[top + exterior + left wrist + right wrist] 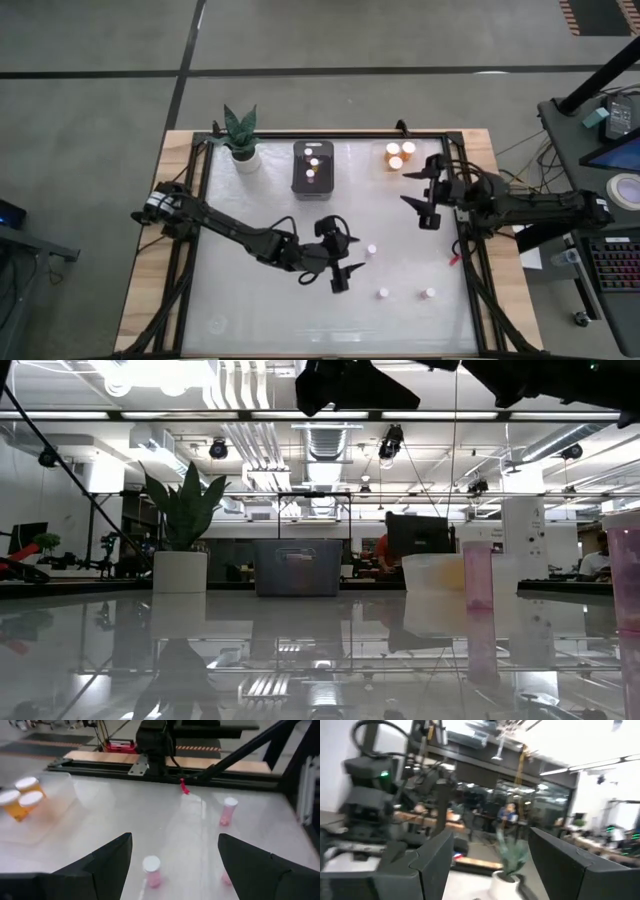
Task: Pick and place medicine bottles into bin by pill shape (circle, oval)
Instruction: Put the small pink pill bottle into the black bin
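Note:
Three small pinkish bottles with white caps stand upright on the white table: one just right of my left gripper, and two nearer the front. My left gripper is open, empty and raised above the table. In its wrist view the nearest bottle stands between and beyond its fingers, untouched. Three orange bottles stand in a clear bin at the far right. Some white-capped bottles sit in a dark bin. My right gripper is open, empty and raised near the clear bin.
A potted plant stands at the far left of the table, left of the dark bin. A black frame runs around the table. A small red piece lies at the right rail.

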Tool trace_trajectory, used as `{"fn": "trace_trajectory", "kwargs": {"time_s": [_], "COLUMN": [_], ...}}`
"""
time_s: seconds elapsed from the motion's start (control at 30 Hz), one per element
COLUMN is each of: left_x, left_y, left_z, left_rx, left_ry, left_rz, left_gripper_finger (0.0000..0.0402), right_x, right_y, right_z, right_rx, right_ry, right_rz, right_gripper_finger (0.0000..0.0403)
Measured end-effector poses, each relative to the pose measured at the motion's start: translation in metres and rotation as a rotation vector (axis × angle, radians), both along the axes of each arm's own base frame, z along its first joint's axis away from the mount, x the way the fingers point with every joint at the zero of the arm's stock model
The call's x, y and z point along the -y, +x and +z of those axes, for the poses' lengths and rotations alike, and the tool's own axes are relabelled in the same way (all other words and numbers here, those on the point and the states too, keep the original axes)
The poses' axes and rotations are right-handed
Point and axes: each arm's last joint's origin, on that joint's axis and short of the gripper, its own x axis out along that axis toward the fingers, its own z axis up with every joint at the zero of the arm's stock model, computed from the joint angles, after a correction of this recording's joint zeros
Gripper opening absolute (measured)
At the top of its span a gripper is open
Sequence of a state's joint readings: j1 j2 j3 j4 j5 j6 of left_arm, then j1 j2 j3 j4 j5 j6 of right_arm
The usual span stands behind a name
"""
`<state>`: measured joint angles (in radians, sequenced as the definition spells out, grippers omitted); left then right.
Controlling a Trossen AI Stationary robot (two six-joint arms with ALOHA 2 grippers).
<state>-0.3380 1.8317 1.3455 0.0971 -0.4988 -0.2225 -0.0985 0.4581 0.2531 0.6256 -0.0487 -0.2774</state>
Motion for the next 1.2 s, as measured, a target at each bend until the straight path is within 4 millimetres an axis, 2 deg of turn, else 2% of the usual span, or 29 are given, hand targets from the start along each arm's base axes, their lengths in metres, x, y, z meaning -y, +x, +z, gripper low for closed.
{"fn": "trace_trajectory", "kwargs": {"time_s": [0.1, 0.2, 0.57, 0.67, 1.2], "left_x": [0.001, 0.004, -0.004, -0.008, -0.014], "left_y": [0.003, 0.011, 0.039, 0.043, 0.044], "left_z": [-0.003, -0.016, -0.074, -0.084, -0.089], "left_rx": [0.020, 0.042, 0.000, 0.006, 0.006], "left_ry": [-0.036, -0.041, -0.027, -0.030, -0.030], "left_rz": [0.013, 0.018, 0.053, 0.062, 0.074], "left_gripper_finger": [0.0279, 0.0279, 0.0279, 0.0279, 0.0279], "right_x": [-0.002, -0.003, -0.003, -0.003, -0.003], "right_y": [0.001, 0.000, -0.001, 0.000, 0.000], "right_z": [-0.002, -0.001, -0.006, -0.007, -0.007], "right_rx": [-0.020, -0.018, -0.076, -0.079, -0.083], "right_ry": [0.021, 0.068, 0.089, 0.090, 0.067], "right_rz": [0.078, 0.128, 0.143, 0.143, 0.133], "right_gripper_finger": [0.0249, 0.0248, 0.0240, 0.0239, 0.0235]}}
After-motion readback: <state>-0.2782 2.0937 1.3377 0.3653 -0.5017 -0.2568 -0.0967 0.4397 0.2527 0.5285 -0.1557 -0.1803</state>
